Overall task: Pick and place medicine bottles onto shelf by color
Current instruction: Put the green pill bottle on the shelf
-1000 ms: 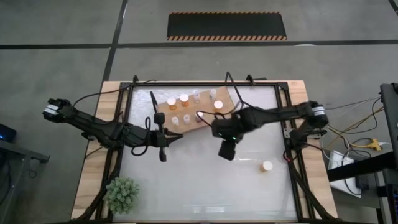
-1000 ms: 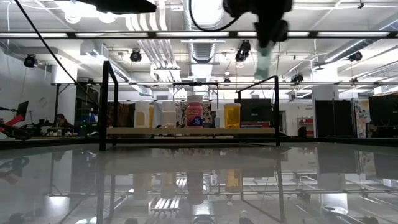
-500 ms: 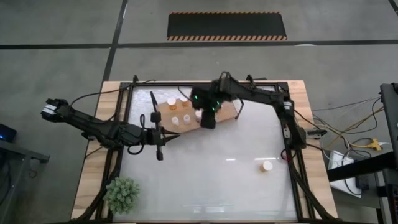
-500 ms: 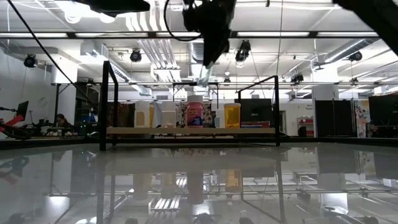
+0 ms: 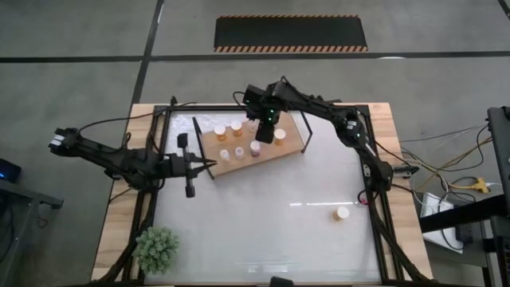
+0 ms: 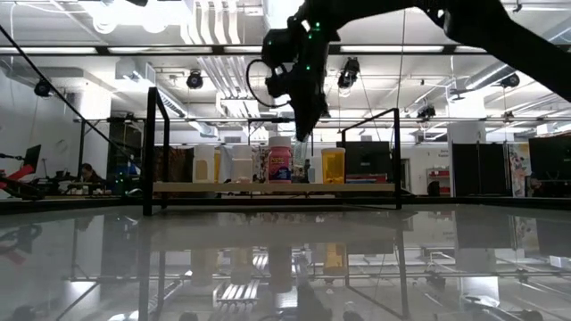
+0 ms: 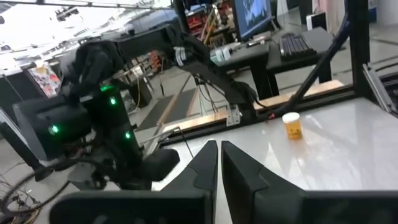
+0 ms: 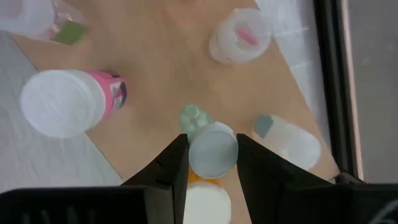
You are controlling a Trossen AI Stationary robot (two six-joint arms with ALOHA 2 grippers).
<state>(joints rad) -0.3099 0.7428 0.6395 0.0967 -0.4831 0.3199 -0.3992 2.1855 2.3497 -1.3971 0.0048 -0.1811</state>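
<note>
The shelf is a light-brown board with black wire ends at the table's far side. Several white-capped bottles stand on it: orange ones, whitish ones and a pink-purple one. My right gripper hangs over the board's middle, shut on a small clear bottle. Under it stand a pink bottle and clear bottles. One orange bottle stands alone on the table's right. My left gripper waits shut, left of the shelf. My right gripper pinches the clear bottle at its white cap end between its two fingers, coming from above and pointing down. The bottle is lifted clear over the board, and its body, with greenish pills, extends below the fingers.
A small green plant sits at the table's near left corner. The shelf's black wire end frames rise at both ends of the board. The wide glossy tabletop spreads near of the shelf.
My right gripper has carried the clear bottle from above the table's middle toward the far edge and left, and now stands lower over the shelf board. My left arm has drawn back a little toward the left edge and turned.
</note>
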